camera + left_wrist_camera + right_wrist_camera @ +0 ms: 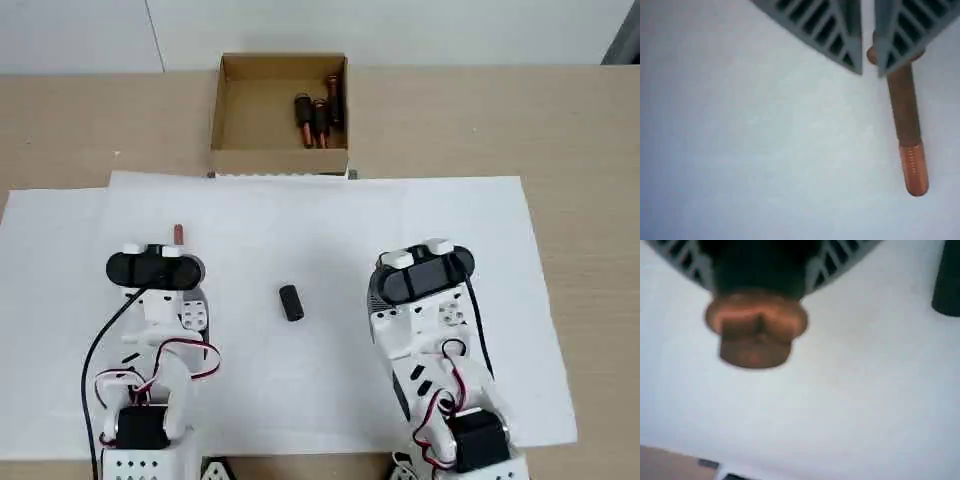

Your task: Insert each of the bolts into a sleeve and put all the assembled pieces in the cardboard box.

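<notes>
My left gripper [868,62] is pinching the head of a bare bolt [905,115] lying on the paper [740,150], and my right gripper [757,275] is clamping an assembled piece [756,335]. A loose sleeve [290,302] is lying between my two grippers; finished pieces [318,118] are sitting in the cardboard box [216,115].

Words and numbers: none that can be read anywhere.
Cardboard box [228,112]: plain brown walls, no writing on them.
White paper [320,215]: blank, no print.
Left arm [160,318]: a few small dark marks on the white body, too tiny to read.
Right arm [432,322]: the same kind of small dark marks, also too tiny to read.
</notes>
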`<state>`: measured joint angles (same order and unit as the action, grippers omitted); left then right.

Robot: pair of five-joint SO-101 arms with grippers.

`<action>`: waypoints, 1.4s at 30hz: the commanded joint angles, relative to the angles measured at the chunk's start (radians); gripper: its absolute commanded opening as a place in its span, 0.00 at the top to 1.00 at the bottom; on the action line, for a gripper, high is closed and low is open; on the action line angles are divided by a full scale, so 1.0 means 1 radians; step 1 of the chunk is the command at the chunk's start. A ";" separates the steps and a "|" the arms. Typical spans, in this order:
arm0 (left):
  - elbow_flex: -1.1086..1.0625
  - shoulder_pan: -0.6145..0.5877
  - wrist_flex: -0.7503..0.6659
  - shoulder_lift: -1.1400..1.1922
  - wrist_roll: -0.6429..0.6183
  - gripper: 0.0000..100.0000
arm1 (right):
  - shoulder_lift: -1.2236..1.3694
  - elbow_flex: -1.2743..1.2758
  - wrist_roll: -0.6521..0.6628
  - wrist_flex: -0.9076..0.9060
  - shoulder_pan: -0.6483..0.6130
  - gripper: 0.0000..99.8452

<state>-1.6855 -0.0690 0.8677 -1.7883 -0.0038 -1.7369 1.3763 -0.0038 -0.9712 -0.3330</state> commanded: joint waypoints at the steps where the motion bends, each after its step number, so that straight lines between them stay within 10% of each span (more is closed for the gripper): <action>1: 0.007 -0.008 0.005 -0.006 0.003 1.00 | 0.117 -0.164 -0.008 -0.021 0.010 1.00; 16: 0.008 -0.005 0.005 -0.006 0.006 0.99 | 1.138 -0.882 0.011 0.119 0.015 1.00; 42: 0.008 -0.011 0.005 -0.006 0.002 0.99 | 2.299 -2.084 0.692 0.217 0.002 1.00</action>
<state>-1.6855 -0.0690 0.8707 -1.7883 -0.0038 0.5278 -0.5570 0.6114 -0.7856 -0.3284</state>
